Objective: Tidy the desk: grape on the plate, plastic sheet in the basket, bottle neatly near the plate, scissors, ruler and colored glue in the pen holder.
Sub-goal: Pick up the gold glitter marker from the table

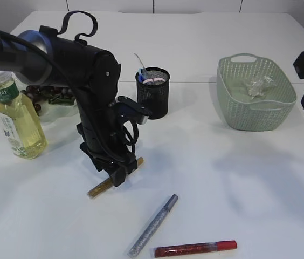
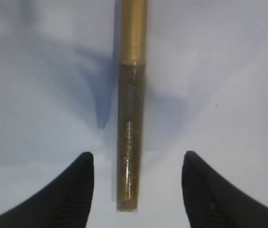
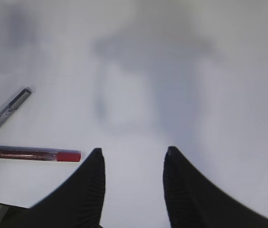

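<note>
Gold glue (image 1: 114, 176) is seen lying flat on the white table (image 1: 222, 178), in front of the pen holder (image 1: 153, 91) and a bit to its left. The left gripper (image 1: 121, 174) is lowered right over the gold glue. In the left wrist view, the gold glue (image 2: 130, 118) is seen between the two black fingers (image 2: 77, 190), with a gap on each side, so the fingers are spread apart and nothing is squeezed.

Silver glue (image 1: 153, 225) and red glue (image 1: 194, 249) are seen farther in front of the pen holder, near the table's front edge. The red glue lies just in front of the silver one.

The right gripper (image 3: 133, 187) is held above bare table with its fingers apart and nothing between them. The red glue (image 3: 36, 154) and silver glue (image 3: 5, 115) are seen to one side of it.

Left of the pen holder, a bottle (image 1: 17, 118) of yellow drink stands upright. Grapes (image 1: 36, 97) are seen on a plate (image 1: 60, 110) behind the left arm. Right of the pen holder, a green basket (image 1: 254, 116) is seen with a crumpled plastic sheet (image 1: 257, 84) inside. Some things already stand in the pen holder.
</note>
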Robot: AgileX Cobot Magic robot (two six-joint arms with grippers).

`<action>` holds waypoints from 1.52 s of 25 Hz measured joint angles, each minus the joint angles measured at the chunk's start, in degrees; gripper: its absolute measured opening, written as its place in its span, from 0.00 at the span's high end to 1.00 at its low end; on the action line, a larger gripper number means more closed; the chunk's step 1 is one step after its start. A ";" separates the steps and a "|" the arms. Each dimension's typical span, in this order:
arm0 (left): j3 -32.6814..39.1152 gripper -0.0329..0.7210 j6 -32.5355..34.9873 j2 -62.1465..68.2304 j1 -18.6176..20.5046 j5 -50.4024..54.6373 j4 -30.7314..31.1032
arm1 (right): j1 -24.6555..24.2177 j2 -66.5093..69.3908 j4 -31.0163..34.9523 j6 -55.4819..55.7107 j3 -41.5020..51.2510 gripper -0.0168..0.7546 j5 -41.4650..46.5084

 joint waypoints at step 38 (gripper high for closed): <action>-6.82 0.48 1.81 5.74 0.00 3.90 -0.84 | 0.00 0.00 -0.13 0.00 0.00 0.55 0.00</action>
